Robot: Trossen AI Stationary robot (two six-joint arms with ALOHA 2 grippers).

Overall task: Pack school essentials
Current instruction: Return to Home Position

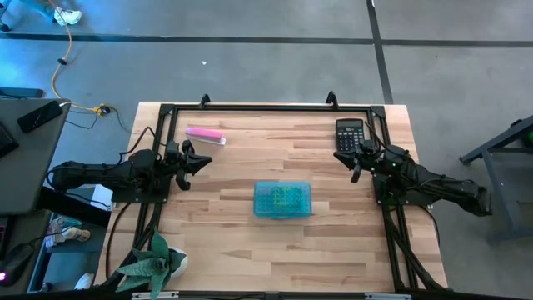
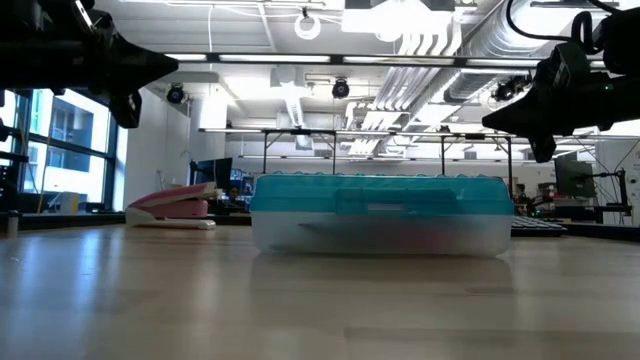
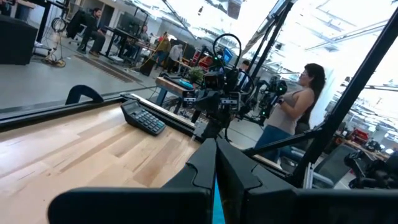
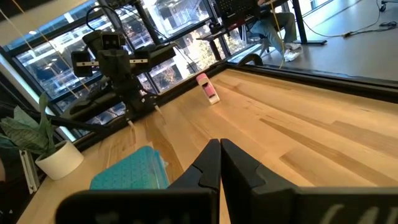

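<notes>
High view: closed teal supply box (image 1: 282,200) at centre of table (image 1: 250,242); coloured shapes show through the lid, none identifiable. Left gripper (image 1: 202,161) and right gripper (image 1: 348,162) hang near opposite table sides, well apart from the box. Judged step: homing; next move only needs both arms parked clear.
Low view: box wall frosted, contents unreadable.
Left wrist view: fingers (image 3: 202,168) pressed together, empty.
Right wrist view: fingers (image 4: 242,168) likewise together, empty; box partly cut off.

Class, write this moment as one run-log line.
box: closed, mid-table | left gripper: shut, left side | right gripper: shut, near calculator | pink bar: on table
</notes>
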